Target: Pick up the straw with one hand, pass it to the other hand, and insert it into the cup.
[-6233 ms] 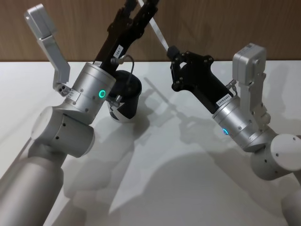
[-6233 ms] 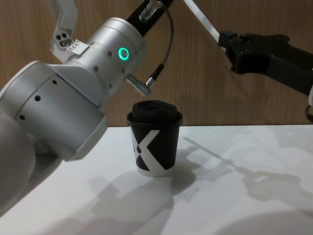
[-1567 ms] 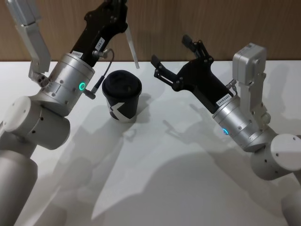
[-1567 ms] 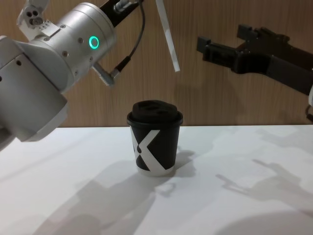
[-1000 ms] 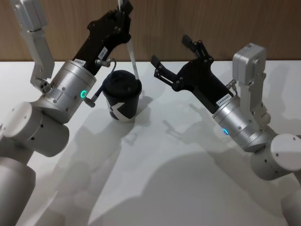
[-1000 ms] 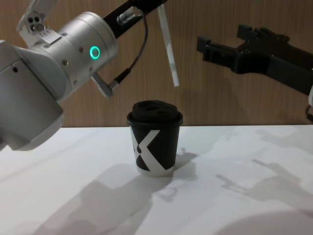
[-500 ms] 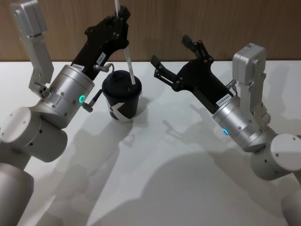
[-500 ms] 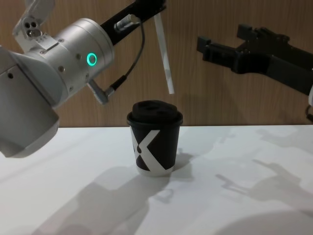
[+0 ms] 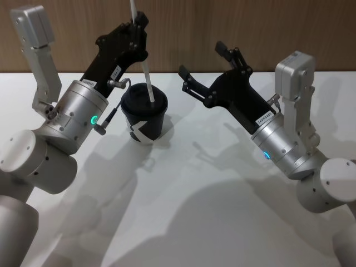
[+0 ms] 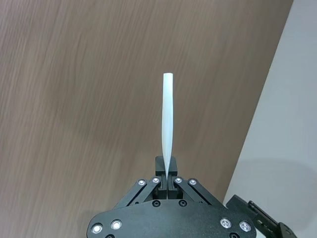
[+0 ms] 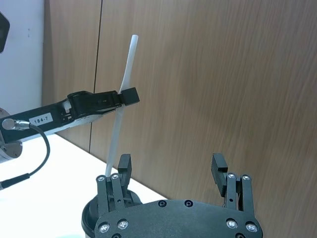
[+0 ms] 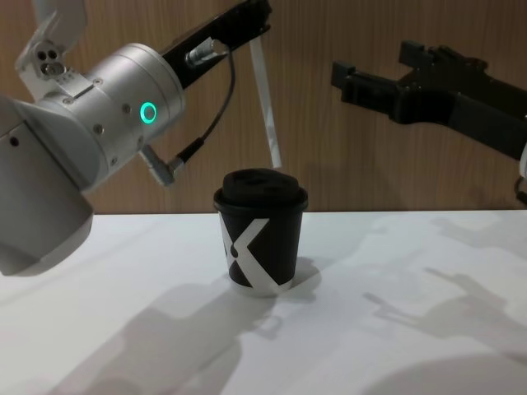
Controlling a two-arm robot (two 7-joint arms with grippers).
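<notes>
- Left end effector [image 9: 139,25] pinches the straw [image 12: 265,107] tight, its tip at the lid of the cup [image 12: 260,230].
- Cup stands on the white table [image 9: 222,222], wood wall [image 12: 346,148] behind.
- Right end effector [image 9: 204,69], fingers spread and empty, hovers at the cup's 3 o'clock.

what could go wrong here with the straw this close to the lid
1. The straw hangs tilted, its lower tip just above the domed lid of the cup. If the tip misses the opening, it may bend or skid off the lid.
2. The left gripper pinches the straw around its middle, so pushing down might make it slip or pivot.
3. A sideways push might tip the cup.
</notes>
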